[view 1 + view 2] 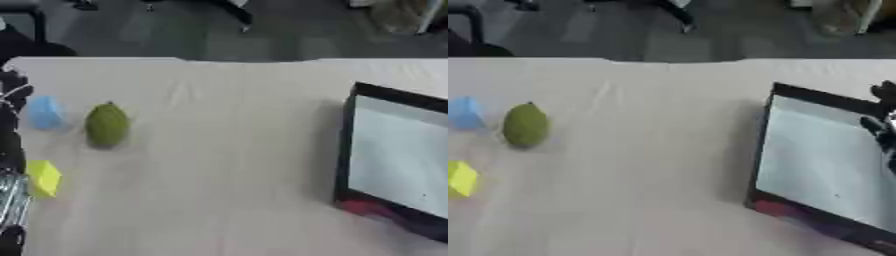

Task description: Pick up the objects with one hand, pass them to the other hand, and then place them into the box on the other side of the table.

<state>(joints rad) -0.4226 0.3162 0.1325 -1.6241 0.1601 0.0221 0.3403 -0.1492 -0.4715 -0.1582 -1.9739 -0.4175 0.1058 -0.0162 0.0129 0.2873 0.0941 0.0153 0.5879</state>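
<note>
Three objects sit on your left side of the beige cloth-covered worktop (227, 150): a green, pear-shaped fruit (107, 125), a pale blue block (44, 112) just beside it toward the left edge, and a yellow block (43, 177) nearer to you, apart from both. None of them is held; all three rest on the worktop. Well apart, on your right side, lies the black-rimmed box with a pale grey inside (824, 155), tilted askew in view, with a red patch (776, 207) at its near corner.

Your left hand (12, 95) shows at the left edge, just beside the pale blue block; whether its fingers are released or clenched cannot be told. Your right hand (883, 125) shows as a dark shape at the right edge over the box's far rim; its fingers cannot be read either.
</note>
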